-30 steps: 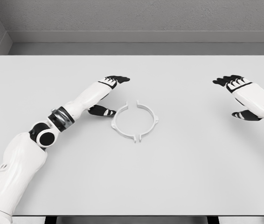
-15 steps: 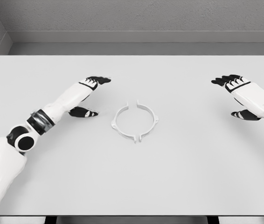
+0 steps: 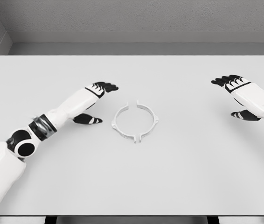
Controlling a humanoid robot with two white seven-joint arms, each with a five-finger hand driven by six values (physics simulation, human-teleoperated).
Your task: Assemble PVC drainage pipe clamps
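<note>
Two white half-ring clamp pieces lie on the table as a near-closed ring (image 3: 135, 122), with small gaps at its top and bottom. My left hand (image 3: 99, 100) hovers just left of the ring, fingers spread and holding nothing, its thumb a short way from the ring's left side. Far to the right, my right hand (image 3: 237, 95) hangs open over the table, well apart from the ring.
The white table (image 3: 132, 182) fills the view, with a grey wall behind its far edge. Nothing else lies on it besides the ring.
My left hand drew back to the left from the ring, then came a little way back toward it. The right hand and the ring have stayed put.
</note>
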